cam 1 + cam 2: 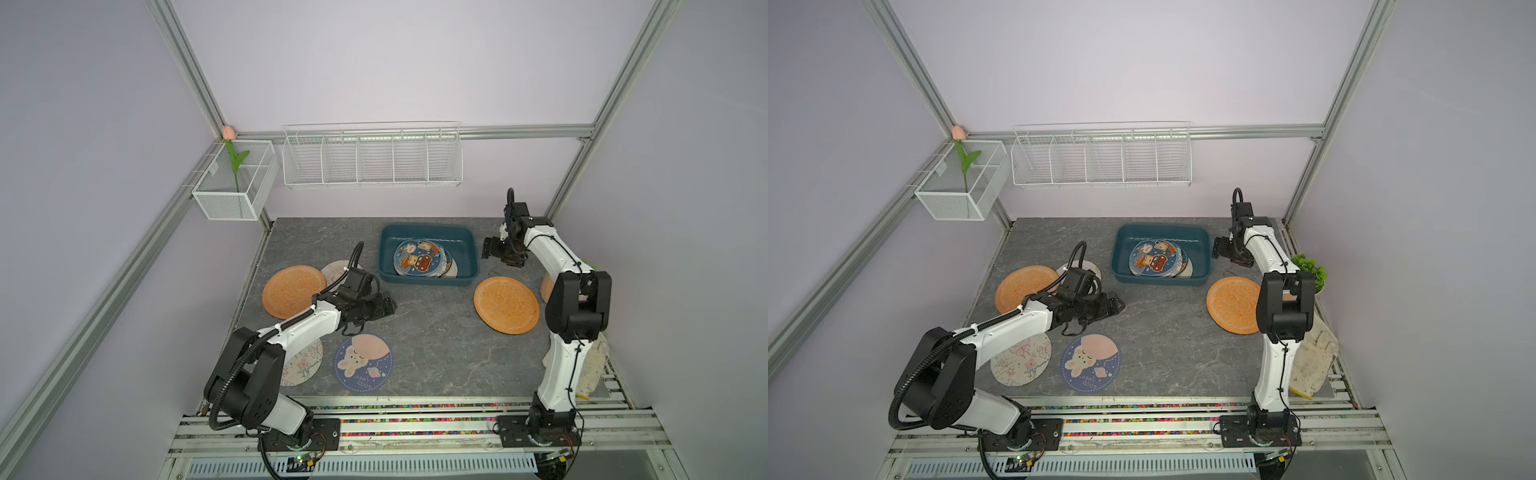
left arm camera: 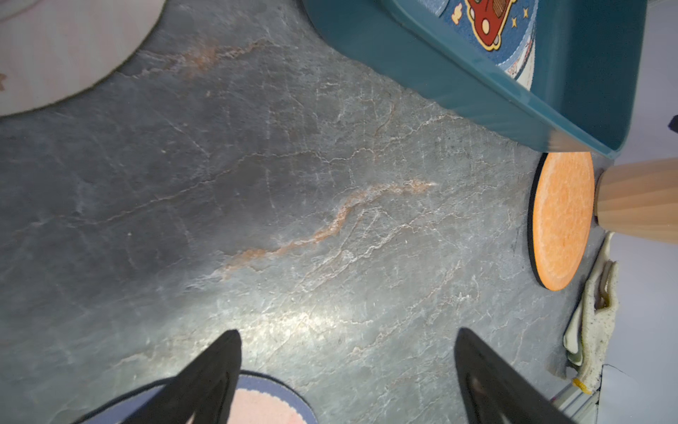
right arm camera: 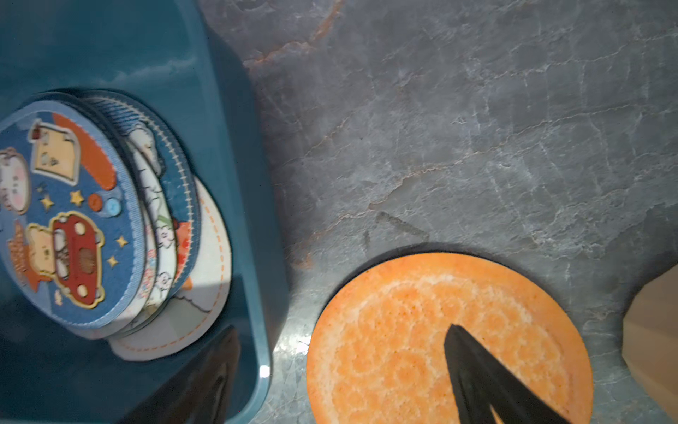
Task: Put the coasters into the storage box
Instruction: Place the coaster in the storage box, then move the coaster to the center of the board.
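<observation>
Ahead of my left pincer [image 2: 348, 337] the grey stone-patterned surface [image 2: 293, 183] lies bare right up to the shallow teal plastic storage box [image 2: 458, 84], whose wall blocks the way. Beneath my right pincer [image 3: 341, 341] that box's side wall, a plain orange round coaster [image 3: 385, 348] and a beige ribbed pot [image 3: 653, 348] crowd together; bare surface opens beyond them.

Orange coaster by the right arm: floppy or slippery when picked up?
The orange coaster is thin and lies flat on the table, so getting under its rim is probably hard. Its dark backing may grip rather than slide. Likely light; may droop if held by one edge.
</observation>
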